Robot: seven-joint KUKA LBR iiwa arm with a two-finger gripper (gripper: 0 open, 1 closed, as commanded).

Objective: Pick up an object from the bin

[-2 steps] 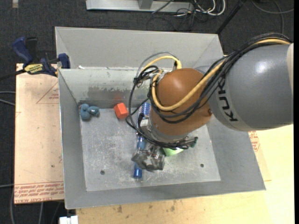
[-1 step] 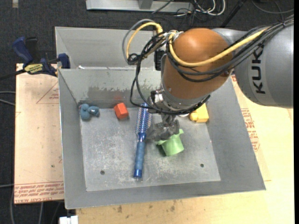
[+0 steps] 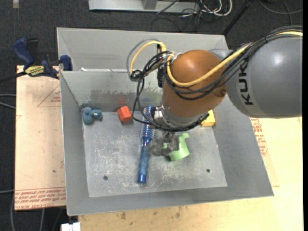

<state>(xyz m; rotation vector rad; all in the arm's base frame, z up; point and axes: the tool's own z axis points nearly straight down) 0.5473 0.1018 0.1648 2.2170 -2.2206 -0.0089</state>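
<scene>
Gripper (image 3: 162, 147): low between blue handled tool (image 3: 143, 165) and light green block (image 3: 182, 149); grip state cannot be told; best centred on one item before lifting.

Arm (image 3: 269, 76) comes in from the right, its orange wrist cover (image 3: 192, 88) above the middle of the bin (image 3: 108, 162). Gripper (image 3: 162, 148) low near the floor, light green piece (image 3: 180, 149) just beside it on the right, long blue tool (image 3: 144, 165) just left. Orange block (image 3: 124, 114) and small blue lump (image 3: 90, 114) near back wall, apart; yellow piece (image 3: 208, 120) partly hidden by the cover
</scene>
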